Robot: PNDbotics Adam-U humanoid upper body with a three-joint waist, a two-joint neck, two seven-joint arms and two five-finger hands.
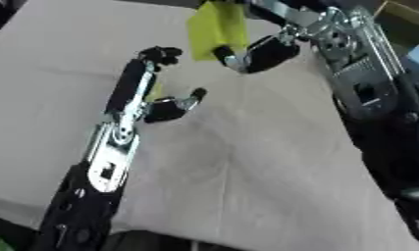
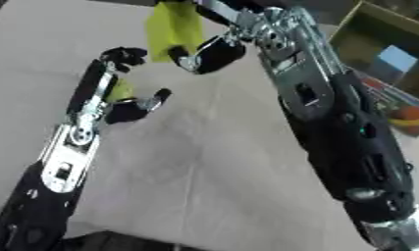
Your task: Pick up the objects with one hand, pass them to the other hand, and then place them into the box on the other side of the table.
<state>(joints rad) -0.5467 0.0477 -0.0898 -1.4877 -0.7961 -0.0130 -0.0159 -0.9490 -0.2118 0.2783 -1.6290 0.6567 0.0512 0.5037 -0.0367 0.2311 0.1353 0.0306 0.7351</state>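
Cloth-covered table; right robot hand holds yellow block, left robot hand spread.

Bare table between arms; box rightward.

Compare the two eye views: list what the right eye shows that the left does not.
Only the right eye view shows the open box at the table's right side, with a light blue item and an orange, round thing inside. The left eye view shows only a sliver of that box at its upper right edge, and a bit of green in its lower left corner. Both show the right hand holding a yellow block, the left hand open below it, and the grey table.
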